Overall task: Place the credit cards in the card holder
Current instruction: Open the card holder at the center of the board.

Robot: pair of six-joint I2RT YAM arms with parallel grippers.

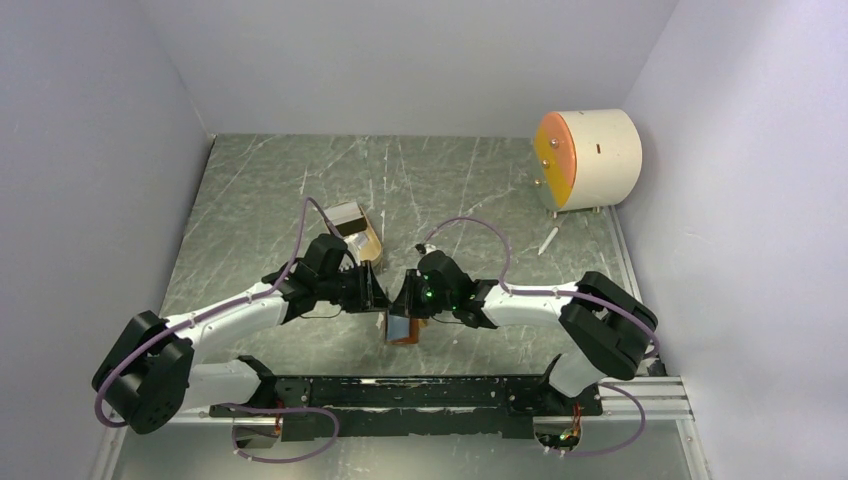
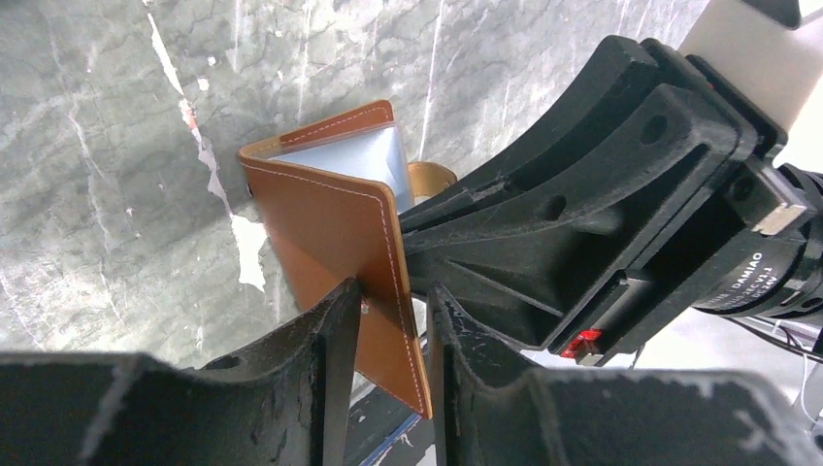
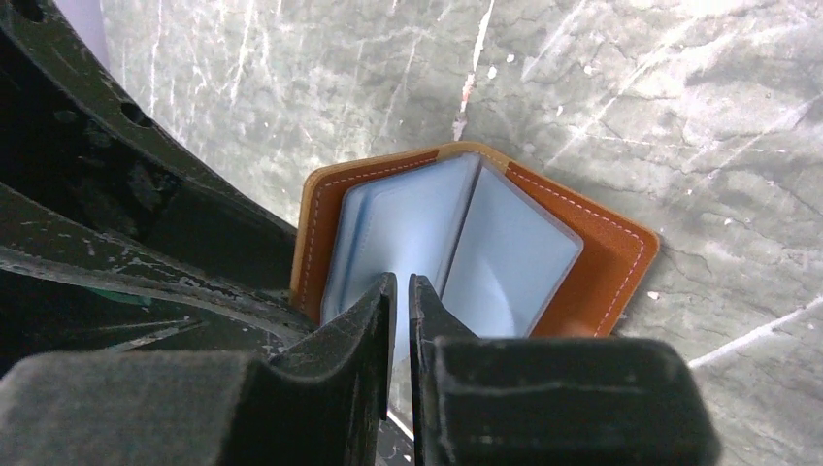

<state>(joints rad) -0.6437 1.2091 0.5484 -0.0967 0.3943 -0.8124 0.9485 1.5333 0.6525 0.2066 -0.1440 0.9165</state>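
The reddish-brown card holder [image 1: 403, 328] hangs open between my two grippers, above the near middle of the table. In the left wrist view its stitched cover [image 2: 330, 223] runs between the fingers of my left gripper [image 2: 393, 291], which stands open with a gap beside the leather. In the right wrist view, pale blue leaves [image 3: 505, 257] fan out inside the card holder [image 3: 602, 262]. My right gripper [image 3: 403, 282] is nearly shut, but not on the thin middle leaf. I cannot tell whether that leaf is a sleeve or a card. Whitish and grey credit cards [image 1: 345, 214] lie in a tan tray [image 1: 369, 243] behind my left gripper [image 1: 380, 296].
A white drum with an orange face [image 1: 585, 158] lies at the far right corner. A small white stick [image 1: 548, 240] lies in front of it. A black rail [image 1: 430, 392] runs along the near edge between the arm bases. Pale walls close in the left, back and right.
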